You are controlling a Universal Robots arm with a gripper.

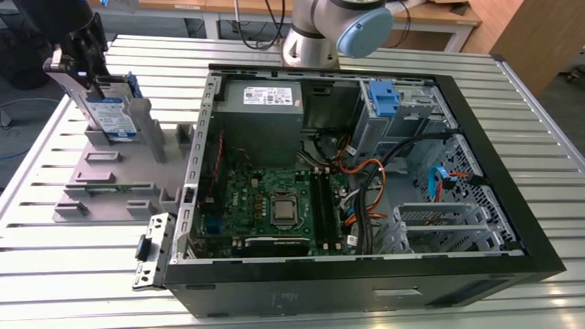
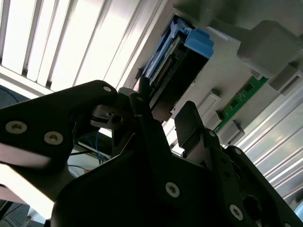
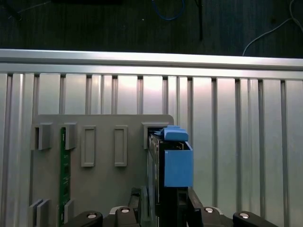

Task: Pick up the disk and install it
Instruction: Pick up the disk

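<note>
My claw (image 3: 166,196) gripped the disk (image 3: 177,165) — upright in the grey holder (image 3: 102,189), on the counter (image 1: 55,274) at the exterior view's left of the computer case (image 1: 366,291)

Even overhead light falls on the slatted table (image 1: 55,260) in the exterior view, with a sheen along its near edge and the computer case (image 1: 539,260) shaded inside. In the second wrist view my gripper (image 2: 163,101) is a black silhouette against blown-out slats.
</note>
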